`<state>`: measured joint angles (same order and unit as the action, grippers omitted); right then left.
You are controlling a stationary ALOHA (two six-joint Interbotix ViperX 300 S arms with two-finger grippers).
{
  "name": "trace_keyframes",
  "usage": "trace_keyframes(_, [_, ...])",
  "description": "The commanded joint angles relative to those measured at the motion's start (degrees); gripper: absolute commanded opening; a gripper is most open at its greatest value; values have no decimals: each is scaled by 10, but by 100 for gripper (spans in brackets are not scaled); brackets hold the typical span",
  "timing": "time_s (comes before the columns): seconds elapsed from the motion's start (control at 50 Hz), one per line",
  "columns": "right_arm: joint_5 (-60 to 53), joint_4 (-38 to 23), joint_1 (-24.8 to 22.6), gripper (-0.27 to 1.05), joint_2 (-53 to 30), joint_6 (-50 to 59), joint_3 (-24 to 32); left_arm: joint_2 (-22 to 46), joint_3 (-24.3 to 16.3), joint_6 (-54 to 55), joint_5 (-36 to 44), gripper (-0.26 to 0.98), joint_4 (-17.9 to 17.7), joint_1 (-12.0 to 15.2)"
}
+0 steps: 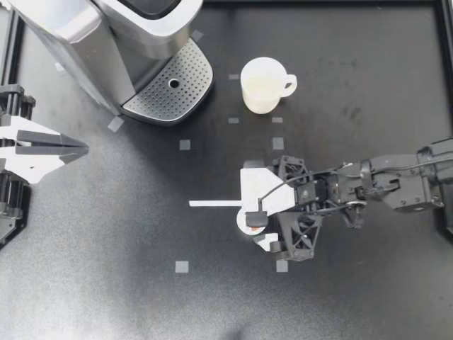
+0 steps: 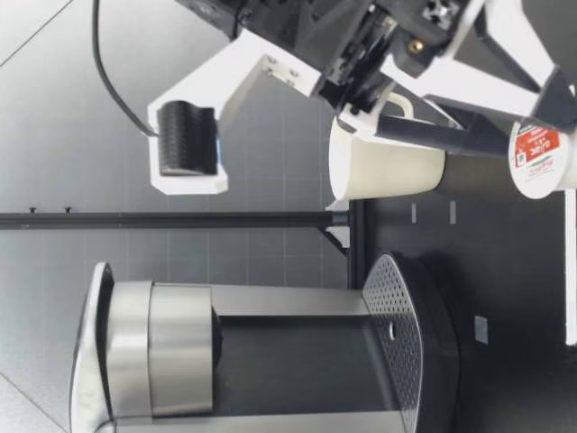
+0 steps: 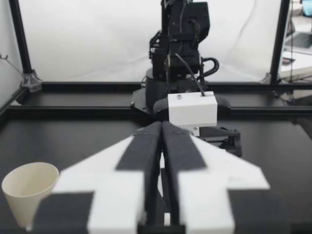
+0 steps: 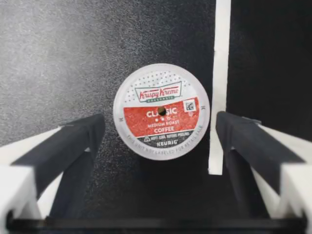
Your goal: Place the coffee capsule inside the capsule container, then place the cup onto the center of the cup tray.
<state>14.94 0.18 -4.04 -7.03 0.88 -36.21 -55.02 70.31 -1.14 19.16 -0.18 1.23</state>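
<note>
The right gripper (image 1: 257,212) hangs over the coffee capsule (image 1: 249,227) just below the centre of the top view, with its 2 fingers spread wide. The right wrist view shows why: the capsule (image 4: 162,111) sits on the table with its foil lid up, between the 2 pads and touching neither. This looks like the line-up for a side grasp that has not yet closed. The capsule is therefore on the bare table, not in the machine.

The left gripper (image 1: 81,148) waits at the left edge of the frame. Its fingers are pressed together on nothing, as the left wrist view confirms, and it is well clear of the work. I take it to be parked until it is needed.

The white cup (image 1: 263,85) stands upright at upper centre, beside the perforated cup tray (image 1: 159,95) of the coffee machine (image 1: 106,35), which fills the upper left. The cup is not yet on the tray, so both steps remain.

A white tape strip (image 1: 216,203) lies flat just beside the capsule, and small tape squares dot the table. None of them should obstruct the pads. The cup is near the route from the capsule up-left to the machine, but seems off to its right side. From these views I cannot tell whether the capsule container on the machine is open.
</note>
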Motion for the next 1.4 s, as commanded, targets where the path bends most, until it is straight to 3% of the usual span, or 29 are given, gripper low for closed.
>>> trace_keyframes(0.0, [1, -2, -3, 101, 5, -1, 17, 3, -7, -1, 3, 11, 1, 1])
trace_keyframes(0.6, [11, -2, -3, 98, -14, -1, 38, 0, -8, -1, 3, 11, 1, 1])
trace_keyframes(0.8, [17, -3, -3, 86, -16, -1, 39, 0, -7, -1, 3, 11, 1, 1])
trace_keyframes(1.06, [18, -2, -3, 60, -11, 2, 44, 1, -8, 1, 3, 11, 1, 1])
trace_keyframes(1.28, [7, 3, -3, 58, 10, 9, 40, 16, -22, 13, -1, 11, 0, 1])
trace_keyframes(1.38, [-17, 8, -3, 58, 31, 11, 26, 41, -51, 15, -33, 11, -1, 2])
